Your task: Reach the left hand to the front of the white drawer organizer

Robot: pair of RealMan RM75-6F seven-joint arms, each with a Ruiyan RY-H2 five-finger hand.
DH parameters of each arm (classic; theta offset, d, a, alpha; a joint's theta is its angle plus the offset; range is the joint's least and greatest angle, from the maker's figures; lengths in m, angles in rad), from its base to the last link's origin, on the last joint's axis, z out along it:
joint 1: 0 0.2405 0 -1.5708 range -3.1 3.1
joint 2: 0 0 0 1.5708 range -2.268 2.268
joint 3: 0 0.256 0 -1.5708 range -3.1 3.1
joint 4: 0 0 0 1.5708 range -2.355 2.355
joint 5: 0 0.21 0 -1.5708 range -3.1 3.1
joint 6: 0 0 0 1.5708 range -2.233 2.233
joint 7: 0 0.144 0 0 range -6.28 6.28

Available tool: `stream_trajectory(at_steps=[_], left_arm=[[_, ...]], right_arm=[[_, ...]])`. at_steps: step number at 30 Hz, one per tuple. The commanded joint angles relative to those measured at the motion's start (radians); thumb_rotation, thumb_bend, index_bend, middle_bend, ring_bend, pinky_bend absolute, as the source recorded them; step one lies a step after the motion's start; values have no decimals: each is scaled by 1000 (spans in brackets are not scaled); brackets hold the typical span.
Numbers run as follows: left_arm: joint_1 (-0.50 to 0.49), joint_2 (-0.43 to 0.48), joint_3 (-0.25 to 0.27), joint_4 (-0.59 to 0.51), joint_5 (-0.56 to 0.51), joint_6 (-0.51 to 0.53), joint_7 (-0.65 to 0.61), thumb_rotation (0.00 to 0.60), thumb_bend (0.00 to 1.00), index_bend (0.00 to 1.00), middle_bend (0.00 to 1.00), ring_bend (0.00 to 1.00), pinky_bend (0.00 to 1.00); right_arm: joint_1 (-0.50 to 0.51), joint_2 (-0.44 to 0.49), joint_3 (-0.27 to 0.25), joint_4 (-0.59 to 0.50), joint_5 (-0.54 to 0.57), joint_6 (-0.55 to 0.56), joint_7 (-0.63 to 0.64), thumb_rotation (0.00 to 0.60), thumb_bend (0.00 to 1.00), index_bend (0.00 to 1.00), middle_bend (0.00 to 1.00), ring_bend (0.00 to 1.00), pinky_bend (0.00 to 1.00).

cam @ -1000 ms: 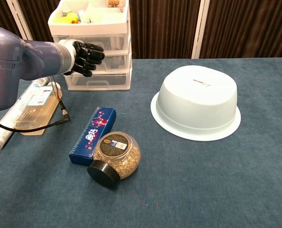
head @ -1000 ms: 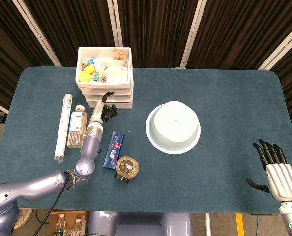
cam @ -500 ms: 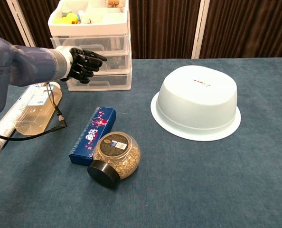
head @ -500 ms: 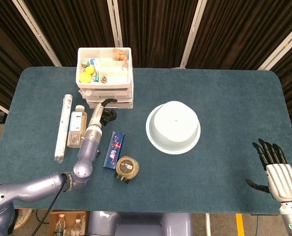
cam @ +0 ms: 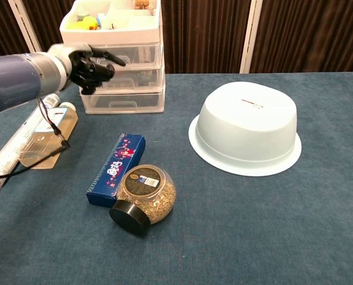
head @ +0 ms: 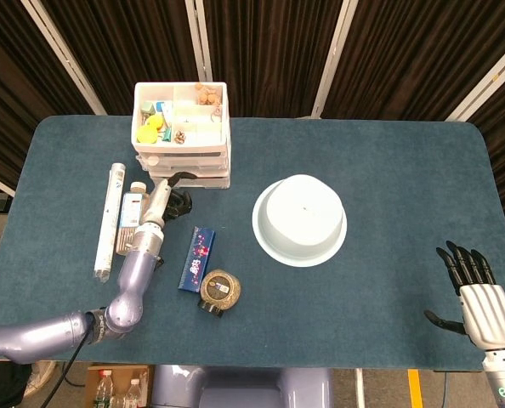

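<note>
The white drawer organizer point(head: 182, 136) point(cam: 127, 65) stands at the back left of the table, its stacked drawers facing me and its top tray full of small items. My left hand point(head: 169, 194) point(cam: 87, 66) hovers just in front of the drawer fronts, toward their left side. Its fingers are loosely curled with one stretched toward the drawers, and it holds nothing. My right hand point(head: 476, 294) hovers open at the table's near right corner, fingers spread, far from everything.
A bottle point(head: 132, 218) and a long wrapped roll point(head: 107, 221) lie left of my arm. A blue box point(cam: 116, 168) and a tipped jar of seeds point(cam: 142, 197) lie near the front. An upturned white bowl point(cam: 247, 126) sits mid-table.
My left hand has shifted left along the drawer fronts, and the forearm swung left with it. The right hand stayed still.
</note>
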Motion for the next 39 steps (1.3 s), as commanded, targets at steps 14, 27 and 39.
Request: stream_trajectory(at_steps=[14,27,39], left_arm=[[-109,143,76,-32,0,143,552,600,741,192,1000,957,890],[-135,120,83,51,-134,110,594,600,741,191,1000,957,890],[-141,144,59,11,-244,83,598,600,753,426,1000,960,890]], right_arm=[[2,0,-2,-5,4,-8,-4,600,121,0,0,0,0],[4,2,-2,-6,7,-12,4,600,122,0,0,0,0],[1,2,-3,-7,1,-6,8,600,122,0,0,0,0]])
